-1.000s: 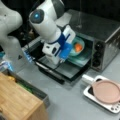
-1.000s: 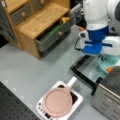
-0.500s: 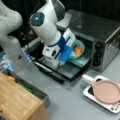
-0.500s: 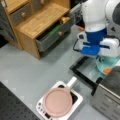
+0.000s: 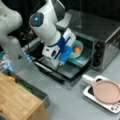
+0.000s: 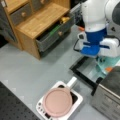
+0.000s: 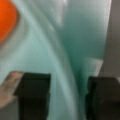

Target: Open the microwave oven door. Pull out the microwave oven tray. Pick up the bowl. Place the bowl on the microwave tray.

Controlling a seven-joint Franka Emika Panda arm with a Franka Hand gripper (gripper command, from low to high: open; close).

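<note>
The silver microwave oven stands at a front view's right, with its door folded down flat. The dark tray is pulled out over the door. The turquoise bowl with its orange lump sits at the oven's mouth above the back of the tray. My gripper is at the bowl's left rim. In the wrist view my gripper has the bowl's wall between its black fingers, shut on it. In a front view the bowl shows beside the oven.
A pink plate lies on a white hotplate in front of the oven, seen too in a front view as the plate. A wooden drawer cabinet with an open drawer stands nearby. A grey arm rises at a front view's left.
My arm has hardly moved. The bowl has stayed at the oven's mouth over the tray, shifting only slightly.
</note>
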